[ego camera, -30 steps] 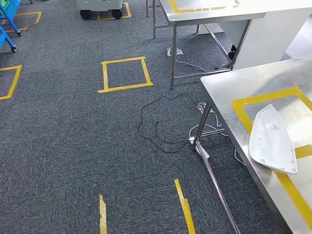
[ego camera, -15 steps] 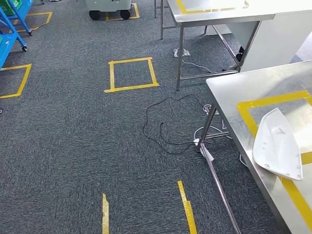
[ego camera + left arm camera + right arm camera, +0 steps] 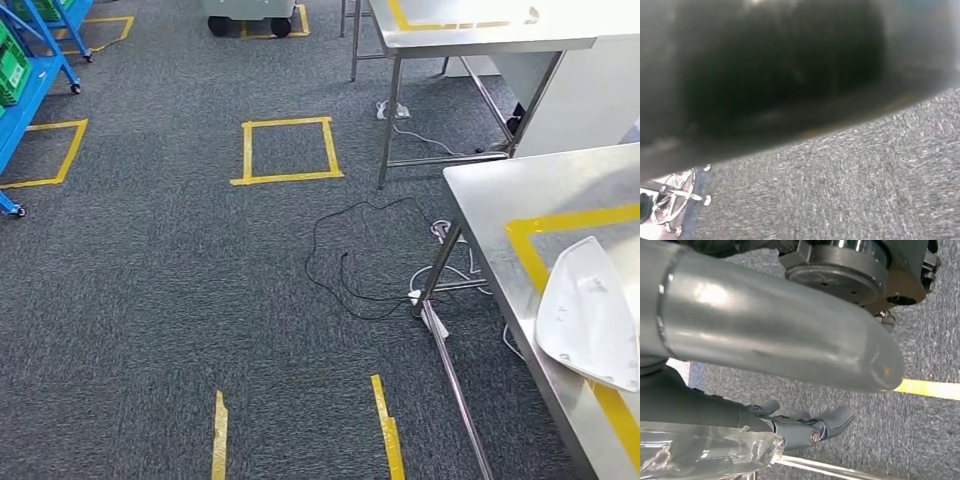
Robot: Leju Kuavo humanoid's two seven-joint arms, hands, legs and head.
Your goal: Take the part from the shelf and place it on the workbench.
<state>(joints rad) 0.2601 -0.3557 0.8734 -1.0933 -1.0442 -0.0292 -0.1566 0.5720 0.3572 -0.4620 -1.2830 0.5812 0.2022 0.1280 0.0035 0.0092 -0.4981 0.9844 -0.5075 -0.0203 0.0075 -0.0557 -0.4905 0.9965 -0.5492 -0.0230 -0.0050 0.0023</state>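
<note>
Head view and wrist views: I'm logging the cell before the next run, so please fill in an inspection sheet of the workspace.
Surface: steel workbench, marked with yellow tape.
Job's things: white part lies on the workbench; blue shelf far left.
Clutter: nothing seen on the workbench.
Hands: right hand over carpet, fingers extended, holding nothing; left wrist view too blurred to tell.
Cables: black cable loose on carpet; white power strip by the bench leg.
Surroundings: second table, yellow tape square.

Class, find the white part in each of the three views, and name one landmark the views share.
Head view: the white part lies at the right edge, on the steel workbench, over the yellow tape.
Left wrist view: not in it.
Right wrist view: not in it.
Shared landmark: the grey carpet.
</note>
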